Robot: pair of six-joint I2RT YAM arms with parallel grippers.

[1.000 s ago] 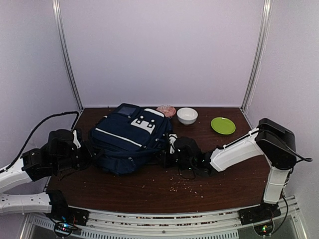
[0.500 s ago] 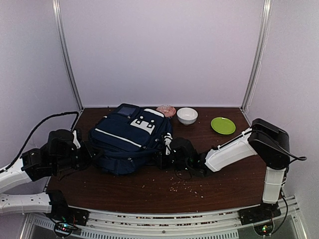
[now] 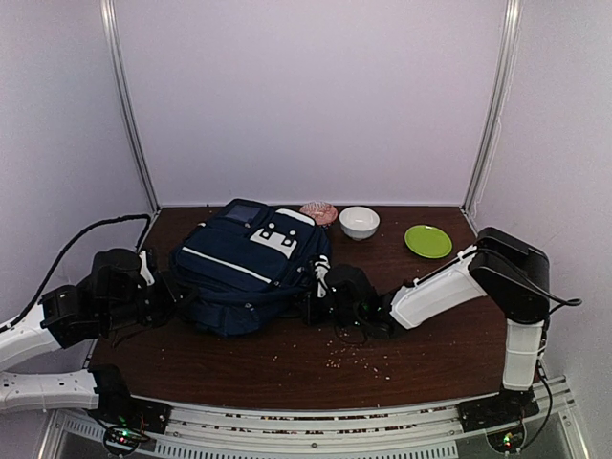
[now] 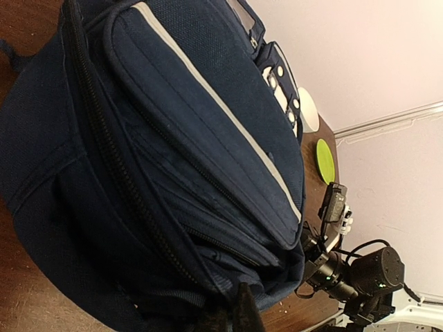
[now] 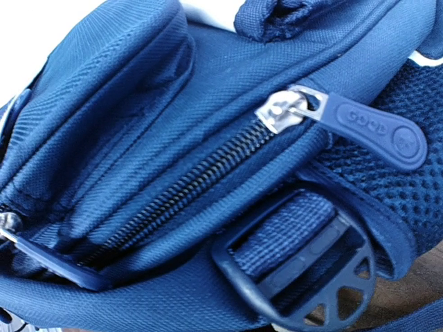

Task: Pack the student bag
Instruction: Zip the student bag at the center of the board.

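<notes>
The left fingers (image 4: 246,315) are closed tight at the near-left edge of the student bag (image 3: 251,263), which fills the left wrist view just beyond them. Whether any fabric is pinched between them cannot be told. This arm sits where it was a second ago. The bag lies flat on the desk (image 3: 430,325) between the two sets of fingers, its white stripe and patches facing up, and it has not shifted. Right of the bag, the right fingers (image 3: 320,287) are pressed up to its right side. Over the last second this arm has moved only slightly left, and its elbow slightly inward with it. The fingers do not show in the right wrist view, so how far apart they stand and whether they hold anything cannot be told. Directly ahead of them that view shows a closed zipper with a silver slider (image 5: 284,111) and a blue rubber pull (image 5: 377,131), and below these a dark plastic buckle (image 5: 304,277) on a strap. Beyond the right fingers, toward the back wall, stand a pinkish round item (image 3: 318,211) and a white bowl (image 3: 359,222), with a green plate (image 3: 427,240) farther right. Crumbs (image 3: 359,356) are scattered on the desk nearer than the right fingers.
</notes>
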